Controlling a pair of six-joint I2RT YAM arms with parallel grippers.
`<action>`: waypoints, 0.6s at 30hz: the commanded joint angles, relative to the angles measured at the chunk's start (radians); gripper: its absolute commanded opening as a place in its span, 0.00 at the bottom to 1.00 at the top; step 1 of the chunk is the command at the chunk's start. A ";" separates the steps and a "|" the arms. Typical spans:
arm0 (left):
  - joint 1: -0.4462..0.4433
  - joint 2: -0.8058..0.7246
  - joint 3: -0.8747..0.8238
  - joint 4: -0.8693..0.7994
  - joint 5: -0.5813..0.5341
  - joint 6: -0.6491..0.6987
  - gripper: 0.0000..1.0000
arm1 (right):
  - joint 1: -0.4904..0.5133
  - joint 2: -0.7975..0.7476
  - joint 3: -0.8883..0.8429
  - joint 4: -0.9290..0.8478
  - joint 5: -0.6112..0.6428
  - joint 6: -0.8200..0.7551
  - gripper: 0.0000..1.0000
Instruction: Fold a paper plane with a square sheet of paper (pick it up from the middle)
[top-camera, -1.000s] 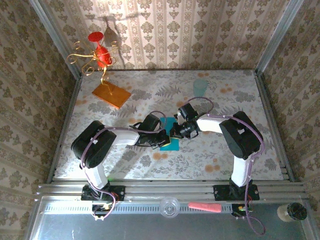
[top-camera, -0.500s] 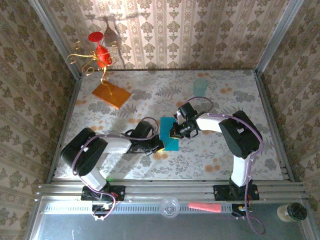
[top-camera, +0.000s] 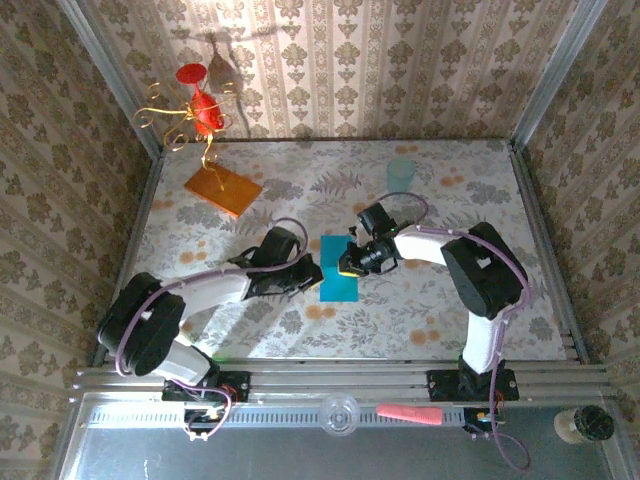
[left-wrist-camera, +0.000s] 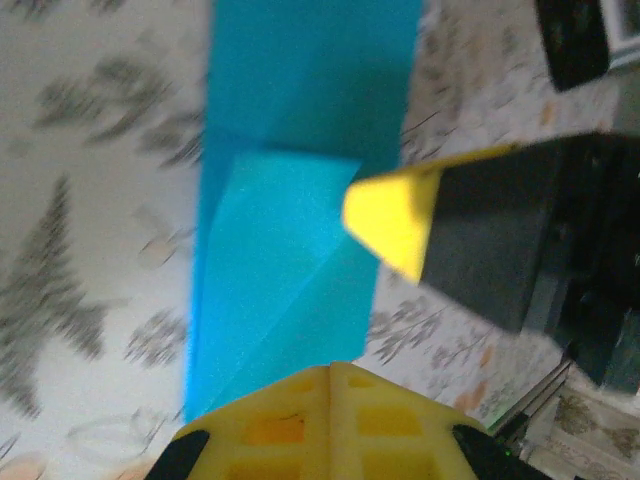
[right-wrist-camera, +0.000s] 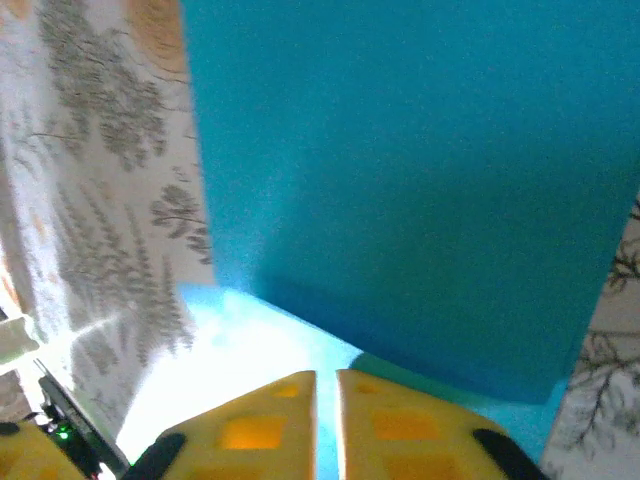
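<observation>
The teal-blue sheet of paper (top-camera: 338, 270) lies flat at mid-table, folded into a narrow oblong. In the left wrist view the sheet of paper (left-wrist-camera: 300, 130) carries a lighter triangular flap with a diagonal crease. Its outline is oblong, not a pointed dart. My left gripper (top-camera: 313, 272) sits at the paper's left edge. Its yellow fingers (left-wrist-camera: 300, 420) are shut, with nothing seen between them. My right gripper (top-camera: 350, 264) rests on the paper's right edge, and its yellow fingertip (left-wrist-camera: 388, 215) touches the sheet. Seen from the right wrist, that gripper (right-wrist-camera: 326, 385) is slightly open, low over the paper (right-wrist-camera: 420, 180).
An orange slab (top-camera: 222, 188) lies at the back left, with a red and gold wire ornament (top-camera: 195, 110) behind it. A pale mint cup (top-camera: 401, 172) stands at the back, right of centre. Patterned walls close in the table on three sides.
My left arm has drawn back to the left, taking its gripper from over the paper to its left edge. More of the paper shows. The right gripper has hardly moved.
</observation>
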 joint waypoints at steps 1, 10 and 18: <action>0.011 0.059 0.067 -0.006 0.011 0.067 0.00 | 0.002 -0.101 0.017 -0.049 0.067 0.059 0.21; 0.044 0.200 0.120 0.060 0.030 0.076 0.00 | -0.018 -0.210 -0.109 -0.012 0.168 0.172 0.32; 0.064 0.263 0.112 0.085 0.035 0.068 0.00 | -0.016 -0.187 -0.158 0.046 0.138 0.240 0.35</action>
